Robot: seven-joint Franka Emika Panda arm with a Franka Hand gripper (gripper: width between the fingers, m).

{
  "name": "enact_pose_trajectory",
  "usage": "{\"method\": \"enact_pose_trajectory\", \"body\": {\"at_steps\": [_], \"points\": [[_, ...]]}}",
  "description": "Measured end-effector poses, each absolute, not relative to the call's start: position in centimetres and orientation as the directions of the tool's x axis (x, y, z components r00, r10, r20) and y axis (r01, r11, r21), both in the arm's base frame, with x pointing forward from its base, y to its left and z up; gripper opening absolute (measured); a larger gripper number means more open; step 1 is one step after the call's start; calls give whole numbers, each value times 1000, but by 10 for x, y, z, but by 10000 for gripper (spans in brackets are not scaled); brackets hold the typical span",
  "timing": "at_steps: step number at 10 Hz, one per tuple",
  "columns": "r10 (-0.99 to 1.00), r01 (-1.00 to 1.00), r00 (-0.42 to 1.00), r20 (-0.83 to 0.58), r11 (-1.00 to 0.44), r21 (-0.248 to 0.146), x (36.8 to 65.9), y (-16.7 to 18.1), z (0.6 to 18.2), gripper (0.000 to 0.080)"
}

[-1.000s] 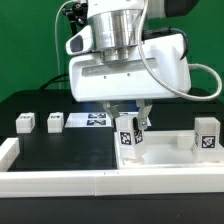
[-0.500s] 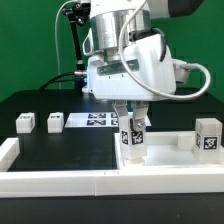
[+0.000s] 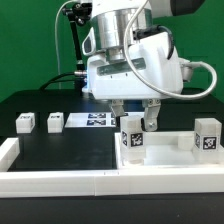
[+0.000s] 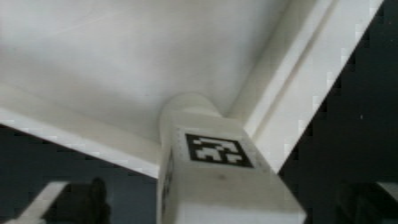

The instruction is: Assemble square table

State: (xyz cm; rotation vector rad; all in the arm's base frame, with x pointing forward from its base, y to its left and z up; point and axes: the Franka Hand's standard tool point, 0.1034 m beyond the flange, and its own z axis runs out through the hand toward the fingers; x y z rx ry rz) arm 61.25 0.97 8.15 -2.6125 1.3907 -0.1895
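Four legs (image 3: 131, 141) total: two loose at frame left, two upright on the one square panel (image 3: 165, 158) lower right. The hand (image 3: 135, 124) is released, fingers spread around one leg.

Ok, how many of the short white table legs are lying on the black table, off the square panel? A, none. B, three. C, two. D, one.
C: one leg and a second leg lie on the black table toward the exterior view's left, while the other two legs stand on the square panel.
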Motion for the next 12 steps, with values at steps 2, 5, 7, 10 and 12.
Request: {"method": "enact_pose_trajectory", "body": {"at_steps": [2,5,7,10,12], "points": [[-704,-681,707,69,-704,-203,612,11,81,648],[-492,-470,863,113,-865,-173,611,10,79,649],[-326,-310,934,143,-942,-127,611,11,79,649],[-94,-84,982,162,-994,-64,610,13,77,649],[46,53,985,167,-998,-40,610,10,75,649]]}}
